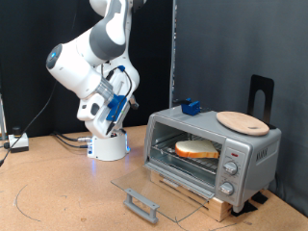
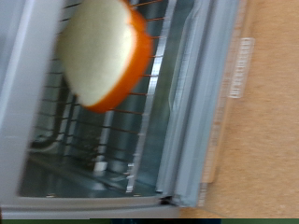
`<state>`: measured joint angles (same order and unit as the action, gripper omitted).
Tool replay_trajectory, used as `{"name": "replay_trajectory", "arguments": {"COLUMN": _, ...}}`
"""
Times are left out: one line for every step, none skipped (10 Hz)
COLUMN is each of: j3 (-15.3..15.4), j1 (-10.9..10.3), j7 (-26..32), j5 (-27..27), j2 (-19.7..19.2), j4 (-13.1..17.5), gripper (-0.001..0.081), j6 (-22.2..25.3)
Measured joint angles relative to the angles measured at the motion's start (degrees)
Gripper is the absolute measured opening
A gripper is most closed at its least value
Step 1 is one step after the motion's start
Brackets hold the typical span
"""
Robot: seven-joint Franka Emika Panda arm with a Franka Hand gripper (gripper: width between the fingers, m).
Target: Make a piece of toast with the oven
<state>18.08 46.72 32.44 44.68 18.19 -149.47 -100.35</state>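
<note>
The oven (image 1: 246, 152) is a small silver box at the exterior view's right, standing on a slatted wooden base (image 1: 204, 196). Its glass door (image 1: 159, 190) hangs open and lies flat in front, handle (image 1: 141, 204) at the near edge. The piece of toast (image 1: 195, 149) lies on the wire rack inside. In the wrist view the toast (image 2: 101, 51) sits on the rack (image 2: 93, 140) behind the open door (image 2: 187, 112). My gripper (image 1: 119, 94) is held up to the exterior view's left of the oven, well clear of it. No fingers show in the wrist view.
A round wooden plate (image 1: 241, 121) and a small blue object (image 1: 190, 107) rest on top of the oven. A black stand (image 1: 261, 94) rises behind it. Cables and a small box (image 1: 17, 142) lie at the exterior view's left. The robot base (image 1: 108, 146) stands behind.
</note>
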Motion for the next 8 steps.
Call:
{"name": "replay_trajectory", "arguments": {"j3": -0.2, "j1": 0.5, "j7": 0.9, "j5": 0.1, "j2": -1.2, "j4": -0.7, "gripper": 0.0808, "j6": -2.9}}
{"name": "replay_trajectory", "arguments": {"j3": -0.1, "j1": 0.8, "j7": 1.8, "j5": 0.1, "j2": -3.0, "j4": -1.3, "gripper": 0.0808, "j6": -6.5}}
{"name": "replay_trajectory", "arguments": {"j3": 0.0, "j1": 0.8, "j7": 2.5, "j5": 0.1, "j2": -5.0, "j4": -1.1, "gripper": 0.0808, "j6": -8.7}}
{"name": "replay_trajectory", "arguments": {"j3": 0.0, "j1": 0.8, "j7": 2.5, "j5": 0.1, "j2": -4.9, "j4": -1.2, "gripper": 0.0808, "j6": -8.1}}
{"name": "replay_trajectory", "arguments": {"j3": -0.1, "j1": 0.8, "j7": 2.5, "j5": 0.1, "j2": -5.1, "j4": -1.2, "gripper": 0.0808, "j6": -8.0}}
{"name": "replay_trajectory", "arguments": {"j3": -0.2, "j1": 0.8, "j7": 2.5, "j5": 0.7, "j2": -6.0, "j4": -1.2, "gripper": 0.0808, "j6": -8.9}}
{"name": "replay_trajectory", "arguments": {"j3": -0.3, "j1": 0.9, "j7": 2.6, "j5": 0.9, "j2": -7.8, "j4": -1.1, "gripper": 0.0808, "j6": -11.3}}
{"name": "replay_trajectory", "arguments": {"j3": -0.3, "j1": 1.2, "j7": 2.6, "j5": 0.7, "j2": -10.1, "j4": -0.8, "gripper": 0.0808, "j6": -13.3}}
